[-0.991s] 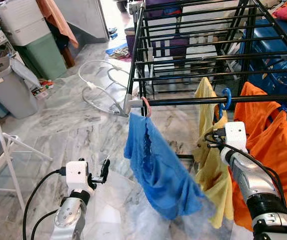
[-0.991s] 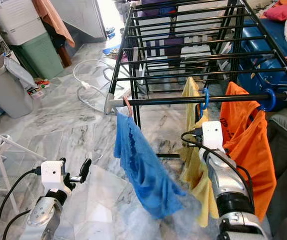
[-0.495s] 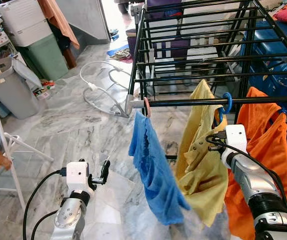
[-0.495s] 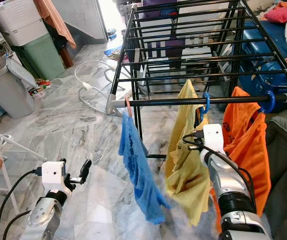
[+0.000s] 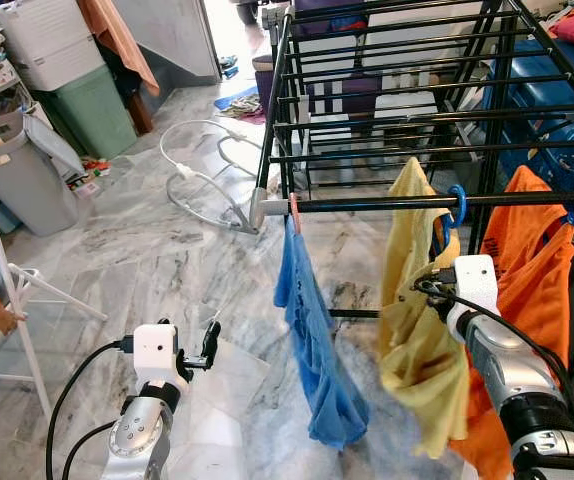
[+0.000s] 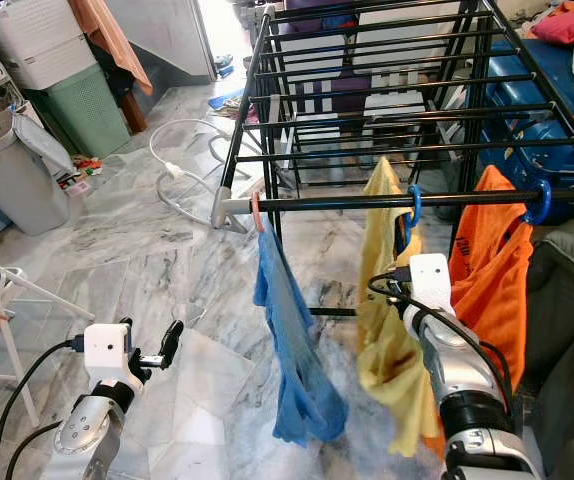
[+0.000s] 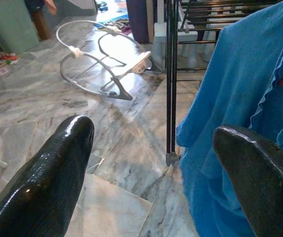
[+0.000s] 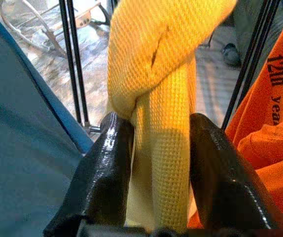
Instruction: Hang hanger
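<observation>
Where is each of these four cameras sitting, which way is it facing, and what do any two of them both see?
Left eye view: head, looking down at the drying rack; both silver arms show.
Right eye view: same head, same scene.
Left wrist view: left gripper open, facing the blue garment.
Right wrist view: right gripper clamped on the yellow garment.
Shared: both wrist views and the eyes see the blue garment; the right wrist view and the eyes see the orange shirt.
</observation>
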`<state>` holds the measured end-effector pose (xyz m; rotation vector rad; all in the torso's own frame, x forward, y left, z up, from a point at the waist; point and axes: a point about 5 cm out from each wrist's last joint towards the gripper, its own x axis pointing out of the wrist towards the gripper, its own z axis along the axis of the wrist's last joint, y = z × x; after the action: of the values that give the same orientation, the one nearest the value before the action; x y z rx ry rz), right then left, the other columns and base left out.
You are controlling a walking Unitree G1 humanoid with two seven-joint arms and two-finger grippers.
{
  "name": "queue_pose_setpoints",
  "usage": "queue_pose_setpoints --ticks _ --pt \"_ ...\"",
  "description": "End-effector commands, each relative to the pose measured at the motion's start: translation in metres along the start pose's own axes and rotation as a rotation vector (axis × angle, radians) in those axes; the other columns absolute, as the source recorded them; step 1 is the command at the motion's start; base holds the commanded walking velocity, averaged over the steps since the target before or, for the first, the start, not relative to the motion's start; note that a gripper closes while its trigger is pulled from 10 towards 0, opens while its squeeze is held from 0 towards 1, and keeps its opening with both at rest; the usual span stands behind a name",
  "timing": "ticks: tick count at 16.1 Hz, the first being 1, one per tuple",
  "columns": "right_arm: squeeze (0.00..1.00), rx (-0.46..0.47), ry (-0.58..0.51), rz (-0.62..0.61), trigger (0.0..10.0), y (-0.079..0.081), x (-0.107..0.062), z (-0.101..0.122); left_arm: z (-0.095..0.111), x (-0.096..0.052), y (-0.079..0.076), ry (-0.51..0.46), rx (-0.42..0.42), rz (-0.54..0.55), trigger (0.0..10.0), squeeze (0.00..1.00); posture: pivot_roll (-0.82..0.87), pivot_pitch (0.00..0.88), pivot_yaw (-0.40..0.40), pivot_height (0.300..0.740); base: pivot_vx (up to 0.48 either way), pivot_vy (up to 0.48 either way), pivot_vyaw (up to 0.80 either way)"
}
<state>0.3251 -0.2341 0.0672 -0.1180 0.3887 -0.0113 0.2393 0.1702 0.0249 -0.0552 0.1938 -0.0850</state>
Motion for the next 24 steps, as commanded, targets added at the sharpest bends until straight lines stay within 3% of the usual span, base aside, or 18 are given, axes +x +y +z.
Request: queue_pose_setpoints --ticks 1,6,14,24 --pt "1.0 -0.025 -0.047 0.002 10.0 0.003 -0.001 0.008 -0.002 -0.001 0.007 0.018 0.013 0.022 10.0 0.0 -0.18 0.0 0.15 0.74 0.0 0.0 0.0" --pt "1.0 -0.056 -0.184 -0.027 10.0 0.001 -0.008 0.021 -0.004 0.0 0.007 0.024 0.012 0.022 10.0 0.0 -0.19 0.0 0.153 0.74 0.0 0.0 0.0" --pt "1.0 -0.024 -0.259 -0.04 10.0 -0.001 -0.025 0.014 -0.004 0.004 0.009 0.038 0.026 0.048 10.0 0.0 -0.19 0.0 0.161 0.74 0.0 0.0 0.0" --pt "1.0 -0.07 -0.358 -0.006 10.0 0.006 -0.063 0.017 -0.009 0.007 0.007 0.069 0.042 0.041 10.0 0.0 -0.22 0.0 0.184 0.74 0.0 0.0 0.0"
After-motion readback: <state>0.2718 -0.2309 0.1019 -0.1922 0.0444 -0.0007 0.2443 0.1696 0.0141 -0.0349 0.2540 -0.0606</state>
